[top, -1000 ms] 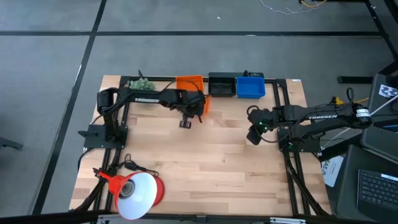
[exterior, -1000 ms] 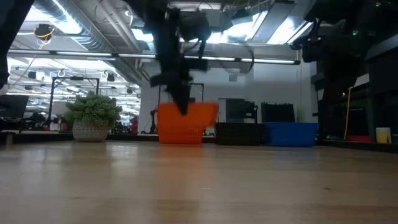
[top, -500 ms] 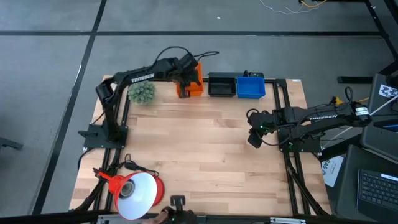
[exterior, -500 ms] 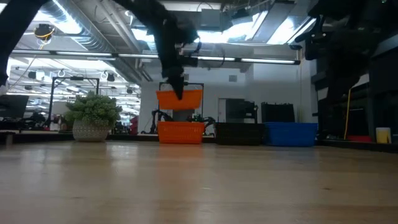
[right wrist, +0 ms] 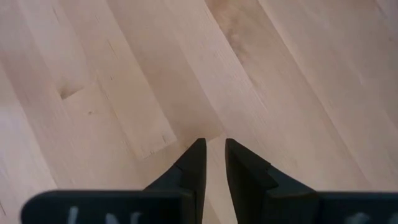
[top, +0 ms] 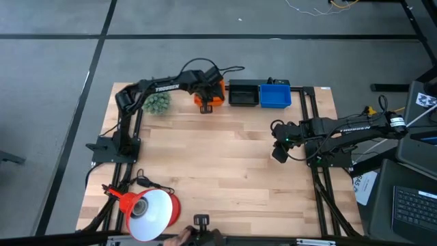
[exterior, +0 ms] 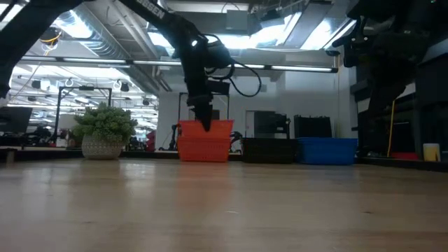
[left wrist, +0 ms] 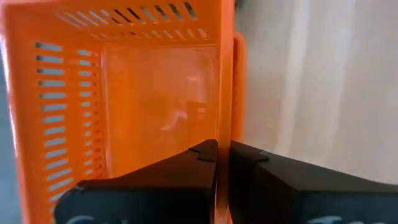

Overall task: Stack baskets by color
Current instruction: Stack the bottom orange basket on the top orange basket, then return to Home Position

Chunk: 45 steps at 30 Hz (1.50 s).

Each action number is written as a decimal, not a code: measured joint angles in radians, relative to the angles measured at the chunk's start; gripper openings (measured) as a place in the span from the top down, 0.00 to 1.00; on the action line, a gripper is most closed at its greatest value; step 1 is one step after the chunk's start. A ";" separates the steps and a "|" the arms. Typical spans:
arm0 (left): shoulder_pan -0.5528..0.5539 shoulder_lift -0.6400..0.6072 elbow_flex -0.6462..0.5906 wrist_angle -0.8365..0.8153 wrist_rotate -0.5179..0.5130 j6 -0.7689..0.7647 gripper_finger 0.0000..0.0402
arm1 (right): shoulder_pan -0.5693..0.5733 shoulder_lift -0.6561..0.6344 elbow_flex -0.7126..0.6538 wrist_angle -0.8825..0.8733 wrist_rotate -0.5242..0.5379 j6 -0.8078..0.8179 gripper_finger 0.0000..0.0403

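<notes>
Left gripper (left wrist: 222,155) is clamped on the orange basket's (left wrist: 124,93) wall, nested over another. If it lets go crooked, the basket could sit skewed. Right gripper (right wrist: 211,149) hangs slightly apart over the bench (top: 232,164).

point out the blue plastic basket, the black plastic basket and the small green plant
blue plastic basket (top: 275,95), high view, its floor
black plastic basket (top: 243,93), high view, its floor
small green plant (exterior: 105,123), low view, its foliage

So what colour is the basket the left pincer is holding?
Orange: the left pincer is shut on the orange basket's wall, clearest in the left wrist view.
</notes>
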 joint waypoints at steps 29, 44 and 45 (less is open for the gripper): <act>-0.114 -0.007 0.168 -0.086 -0.135 -0.152 0.75 | 0.000 0.000 0.000 -0.004 0.039 -0.001 0.85; -0.348 -0.023 0.172 -0.569 -0.158 -0.537 0.75 | 0.014 0.000 0.000 -0.117 0.037 0.000 0.85; -0.365 -0.026 0.172 -0.628 -0.183 -0.560 0.75 | 0.029 0.000 0.000 -0.173 0.033 0.049 0.85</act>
